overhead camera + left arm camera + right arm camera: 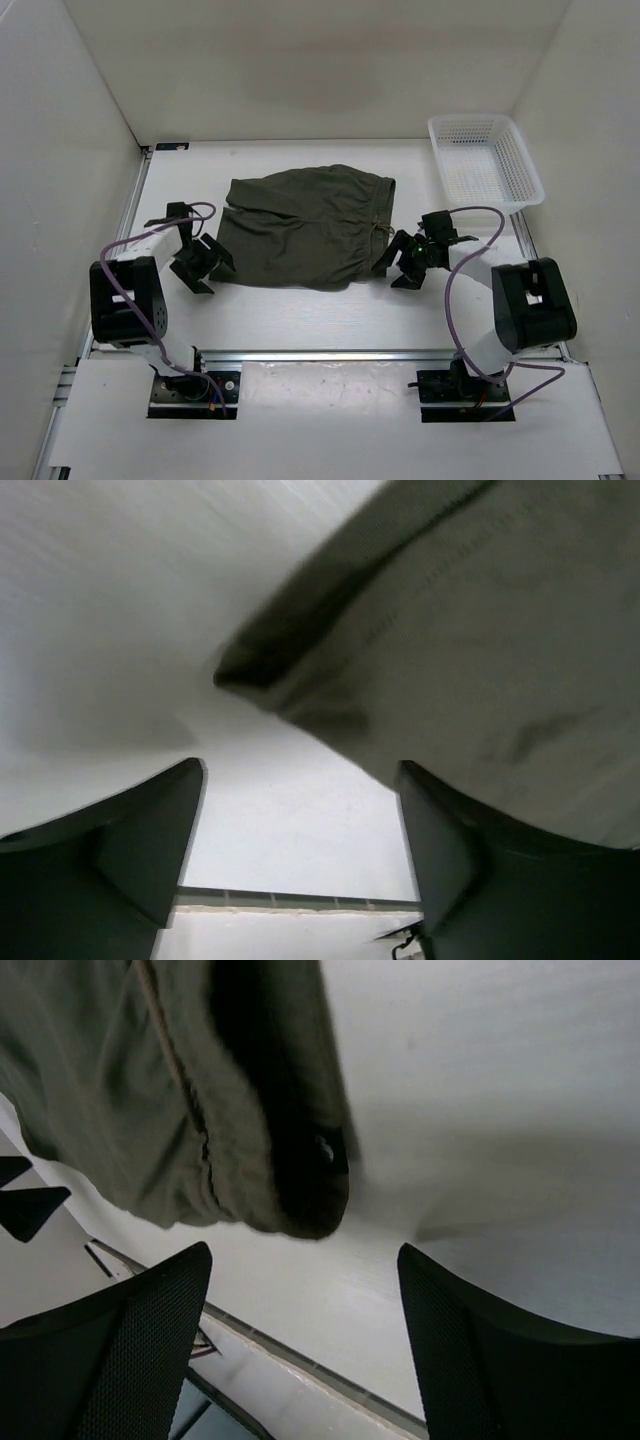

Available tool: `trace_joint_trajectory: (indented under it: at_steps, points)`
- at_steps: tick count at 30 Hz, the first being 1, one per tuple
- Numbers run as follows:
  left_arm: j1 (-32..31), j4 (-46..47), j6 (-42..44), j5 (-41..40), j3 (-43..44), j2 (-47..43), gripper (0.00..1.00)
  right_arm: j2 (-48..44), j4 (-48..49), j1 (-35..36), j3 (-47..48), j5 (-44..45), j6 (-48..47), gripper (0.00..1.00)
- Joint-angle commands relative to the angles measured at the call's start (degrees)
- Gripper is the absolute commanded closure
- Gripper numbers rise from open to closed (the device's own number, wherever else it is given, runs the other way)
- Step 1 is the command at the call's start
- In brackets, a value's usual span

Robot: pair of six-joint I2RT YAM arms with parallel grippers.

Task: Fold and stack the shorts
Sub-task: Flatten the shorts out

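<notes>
The dark olive-green shorts [300, 228] lie spread flat on the white table, waistband to the right with a thin tan drawstring [379, 226]. My left gripper [203, 262] is open and empty at the shorts' near left leg corner [262, 667]. My right gripper [405, 262] is open and empty at the near waistband corner [300, 1175]. In both wrist views the fabric corner lies just beyond the fingertips, with bare table between the jaws.
A white plastic mesh basket [485, 160] stands at the back right. White walls enclose the table on the left, back and right. A metal rail [320, 353] runs along the near edge by the arm bases.
</notes>
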Motion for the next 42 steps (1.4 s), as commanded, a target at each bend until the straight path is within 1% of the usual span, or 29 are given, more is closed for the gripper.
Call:
trace_joint_trajectory:
  at_steps: [1,3,4,5,6,8,9,10,11,13,16,17,20,22,24,28,29,30,31,32,33,34,35,36,38,39,40,41,42]
  points:
    - [0.5,3.5,-0.5,0.8,1.6,3.3,0.16,3.1,5.6,0.6,3.4,-0.5,2.2,0.21]
    - [0.5,3.5,-0.5,0.3,3.1,4.9,0.24,5.1,6.6,1.1,4.0,0.4,2.2,0.28]
    - [0.5,4.1,-0.5,-0.3,3.6,6.1,0.3,5.6,6.6,1.1,5.0,1.5,2.2,0.31]
    - [0.5,4.1,-0.5,-0.9,4.1,6.7,0.48,6.5,6.6,1.7,5.7,2.6,2.2,0.42]
    - [0.5,4.1,-0.5,-0.9,4.7,7.4,0.59,7.2,6.6,1.8,6.6,4.2,2.2,0.48]
    - [0.5,4.1,-0.5,-0.9,7.0,8.7,0.85,8.7,5.2,1.8,9.9,4.9,1.7,0.7]
    - [0.5,4.1,0.1,-0.3,7.9,8.7,0.9,8.8,4.5,1.8,11.6,5.5,0.9,0.9]
    - [0.5,4.1,0.1,0.3,10.0,8.7,0.9,9.5,1.8,1.8,13.4,6.4,0.3,0.97]
    - [1.0,3.0,0.7,0.3,11.4,8.2,0.9,9.5,0.0,1.8,18.2,8.3,-1.2,1.0]
    - [1.0,0.3,0.7,0.3,16.7,6.4,0.9,9.5,-4.8,1.8,22.7,9.8,-2.9,1.0]
    - [1.5,-3.3,1.9,-1.9,22.4,4.6,0.9,6.2,-9.9,1.8,29.1,12.2,-6.0,1.0]
    - [1.6,-5.8,2.7,-1.9,25.7,3.4,0.9,5.4,-11.5,1.8,30.1,12.8,-7.4,1.0]
    - [2.1,-8.7,4.2,-2.6,28.3,0.0,0.9,0.5,-15.5,1.8,29.6,14.9,-8.7,1.0]
    - [2.1,-11.2,4.9,-2.6,28.3,-2.2,0.9,-4.0,-17.7,1.8,26.0,15.7,-9.4,1.0]
    - [2.1,-11.2,4.9,-1.9,25.0,-5.9,0.9,-8.7,-18.2,1.8,22.3,15.7,-9.9,1.0]
    - [-0.4,-9.5,4.3,-1.9,18.3,-8.3,0.9,-12.4,-19.0,1.8,14.3,17.2,-9.2,1.0]
    - [-0.9,-7.5,4.3,-1.3,17.4,-7.2,0.86,-11.9,-18.2,1.2,13.6,18.0,-9.2,1.0]
    - [-1.5,-6.5,3.8,-1.3,16.9,-4.1,0.74,-9.7,-17.0,0.6,13.5,18.0,-9.2,0.97]
    - [-1.5,-5.4,3.8,-0.7,16.9,-2.0,0.53,-8.0,-15.7,0.6,14.6,18.0,-9.2,0.87]
    - [-2.0,-4.8,3.8,-1.2,18.0,0.5,0.3,-5.8,-14.8,0.6,15.8,18.9,-9.7,0.62]
    - [-2.0,-4.8,4.5,-1.2,20.4,2.9,0.14,-1.0,-15.9,0.6,17.7,18.9,-9.7,0.6]
    - [-2.0,-5.4,5.8,-0.5,21.4,6.2,0.12,1.0,-17.3,0.1,19.7,18.9,-10.2,0.6]
    - [-2.0,-5.4,5.8,-0.5,21.9,6.2,0.12,2.1,-18.4,0.1,21.7,17.5,-10.2,0.57]
    - [-2.0,-5.9,5.8,-0.5,21.0,5.7,0.11,1.5,-18.4,0.1,21.2,17.5,-10.2,0.51]
    - [-2.0,-5.9,5.8,-2.8,19.2,1.0,0.11,-1.3,-17.8,0.1,18.3,17.5,-10.2,0.45]
    - [-1.5,-5.9,5.8,-3.5,17.9,-0.7,0.11,-4.4,-17.8,-0.4,15.1,17.5,-10.2,0.4]
    - [-1.5,-6.6,5.8,-4.0,15.0,-3.8,0.14,-5.8,-17.8,-0.4,13.5,17.5,-10.2,0.38]
    - [-1.5,-6.6,5.8,-4.0,13.4,-4.8,0.16,-7.1,-17.8,-0.4,12.1,17.5,-9.6,0.35]
    - [-1.5,-6.6,5.8,-4.0,11.8,-5.6,0.18,-9.4,-17.8,-0.4,9.4,17.5,-9.6,0.35]
